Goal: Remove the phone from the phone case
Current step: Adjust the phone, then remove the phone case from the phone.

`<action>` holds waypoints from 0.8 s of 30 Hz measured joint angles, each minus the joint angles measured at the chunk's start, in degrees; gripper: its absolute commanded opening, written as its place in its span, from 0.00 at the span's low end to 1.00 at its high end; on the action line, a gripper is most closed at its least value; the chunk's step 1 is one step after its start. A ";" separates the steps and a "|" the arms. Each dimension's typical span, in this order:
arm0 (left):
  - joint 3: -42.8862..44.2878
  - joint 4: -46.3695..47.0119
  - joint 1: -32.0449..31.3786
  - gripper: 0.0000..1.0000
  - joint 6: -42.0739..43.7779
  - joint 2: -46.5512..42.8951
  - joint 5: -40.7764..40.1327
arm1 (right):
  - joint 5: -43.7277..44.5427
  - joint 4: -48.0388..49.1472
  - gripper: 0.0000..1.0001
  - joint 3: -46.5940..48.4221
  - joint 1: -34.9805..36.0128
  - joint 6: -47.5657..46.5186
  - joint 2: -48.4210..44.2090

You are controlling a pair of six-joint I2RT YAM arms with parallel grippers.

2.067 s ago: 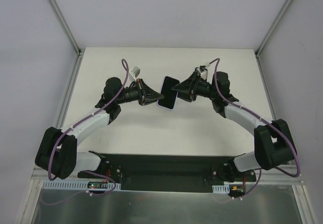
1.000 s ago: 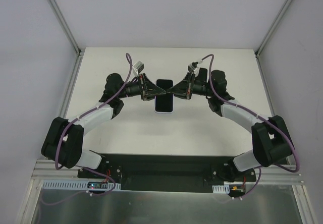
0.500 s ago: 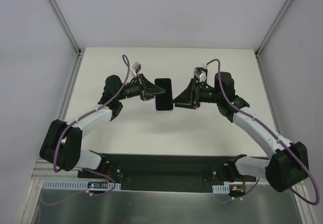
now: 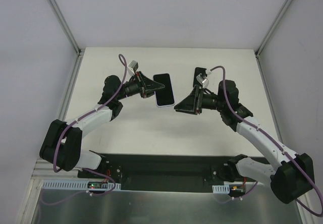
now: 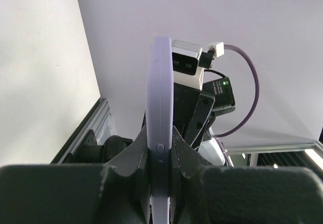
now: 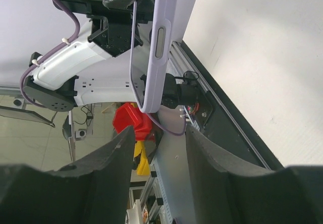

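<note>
Left gripper (image 4: 158,86) clamps the phone case (image 4: 165,102) edge, phone (image 4: 163,89) seemingly still inside; right gripper (image 4: 176,108) hangs open, empty.

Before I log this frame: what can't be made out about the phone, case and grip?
- Whether the phone sits fully in the phone case: both wrist views show only its edge, and the top view is too small.
- Case's lower end: left wrist view, hidden between the left jaws.
- Dark shape beyond the right wrist: top view, partly covered by the wrist camera; unidentifiable.
</note>
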 measured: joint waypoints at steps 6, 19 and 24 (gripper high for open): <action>0.00 1.01 0.00 0.00 -1.42 0.00 -0.59 | 0.15 5.53 0.39 0.11 0.66 3.91 2.40; 0.00 2.80 0.00 0.00 -3.37 0.00 -1.75 | 1.03 15.02 0.13 0.11 1.07 11.02 4.72; -0.02 4.44 0.42 0.00 -3.39 0.00 -1.86 | 1.07 16.74 0.01 0.15 1.09 13.44 5.90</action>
